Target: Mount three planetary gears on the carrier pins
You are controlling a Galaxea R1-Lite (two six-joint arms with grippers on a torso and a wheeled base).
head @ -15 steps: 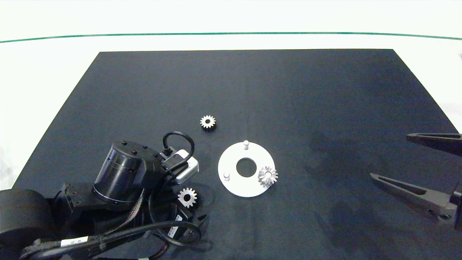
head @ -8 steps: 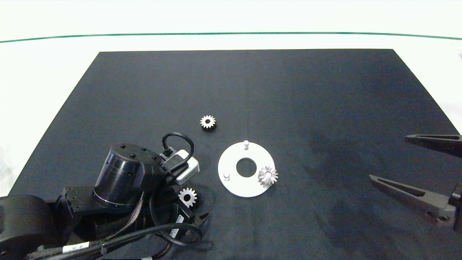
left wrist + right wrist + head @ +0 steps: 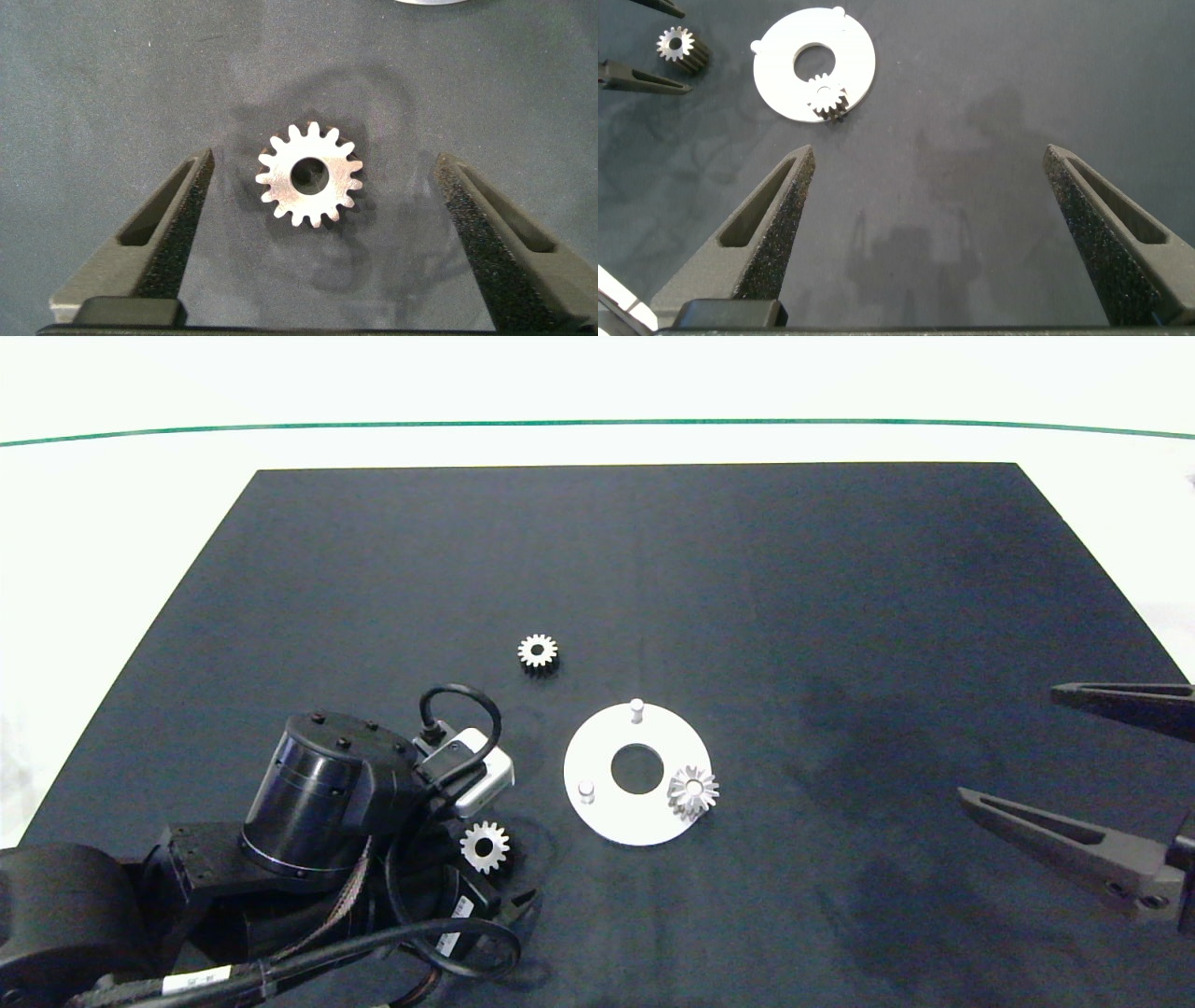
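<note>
One planetary gear [image 3: 309, 175] lies flat on the black mat, between the fingers of my open left gripper [image 3: 325, 162]; neither pad touches it. In the head view this gear [image 3: 485, 847] shows just beside my left arm's wrist [image 3: 317, 793]. A second gear [image 3: 538, 652] lies loose beyond it. The third gear [image 3: 693, 791] sits on one pin of the white ring disc [image 3: 597, 756]. Two carrier pins [image 3: 637, 709] [image 3: 585, 791] stand bare. My right gripper [image 3: 1008, 742] hangs open far to the right, holding nothing, and from its wrist I see the disc [image 3: 854, 56].
The black mat [image 3: 653, 569] covers most of the white table. A green line [image 3: 597, 424] runs along the far side. Wide bare mat lies between the disc and my right gripper [image 3: 929, 151].
My left gripper has stayed over the near gear. The gears, the disc and the right arm have not moved.
</note>
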